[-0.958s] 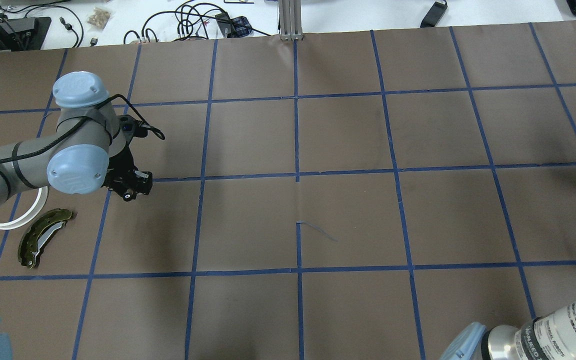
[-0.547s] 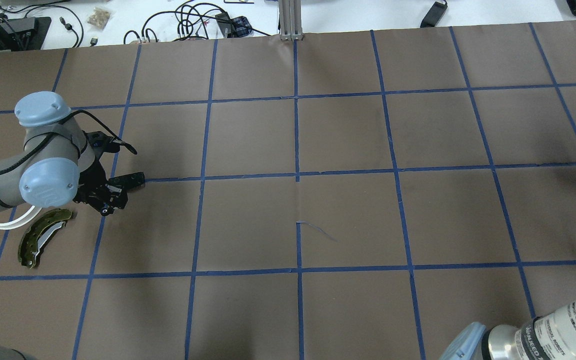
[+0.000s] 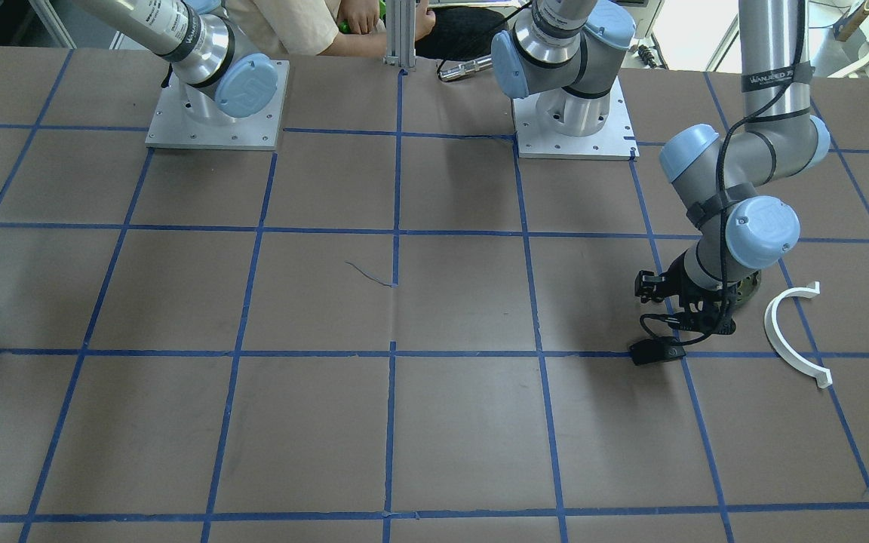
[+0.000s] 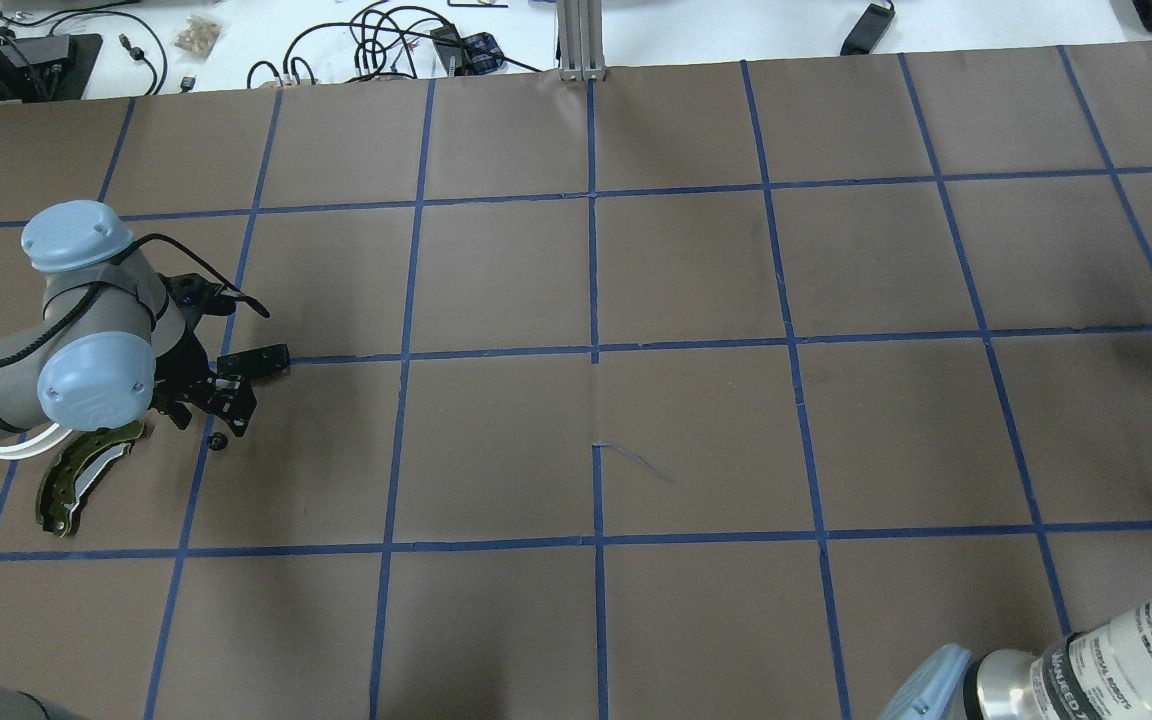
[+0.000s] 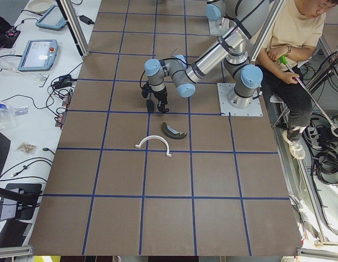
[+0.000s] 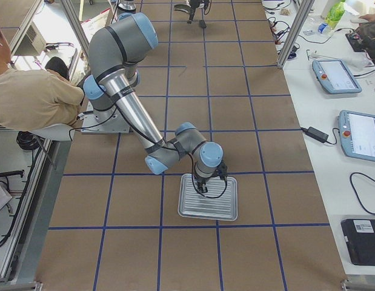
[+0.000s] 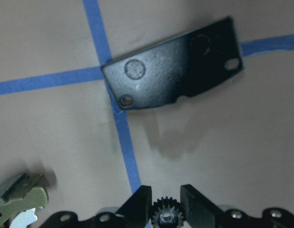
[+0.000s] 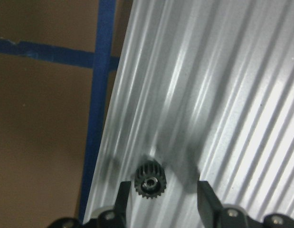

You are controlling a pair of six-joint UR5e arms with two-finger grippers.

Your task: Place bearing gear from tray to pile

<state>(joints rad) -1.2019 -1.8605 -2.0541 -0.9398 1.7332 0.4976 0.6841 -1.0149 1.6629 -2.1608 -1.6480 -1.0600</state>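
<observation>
Robotics lab, blue-taped grid table (image 4: 696,270), teach pendants (image 6: 360,134), tangled cables (image 4: 391,45), seated operator (image 5: 283,33)

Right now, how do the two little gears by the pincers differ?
The left gear is being let go by the left pincer over the brown table; the right gear lies on the ribbed metal tray. The left pincer is opening around its gear; the right pincer stands wide open around its gear. Both are small, dark, toothed.

Left end effector (image 7: 165,197): gear (image 7: 167,217) loose in my open finger gap; pad (image 7: 173,71) just ahead, shoe (image 4: 86,470) and half-ring (image 3: 770,324) beside, bare worktop (image 4: 496,440) between.
Centre: open worktop, I can cross freely.
Right end effector (image 8: 162,185): fingers spread over tray (image 8: 222,95), second gear (image 8: 149,182) between them, tray edge close alongside.
</observation>
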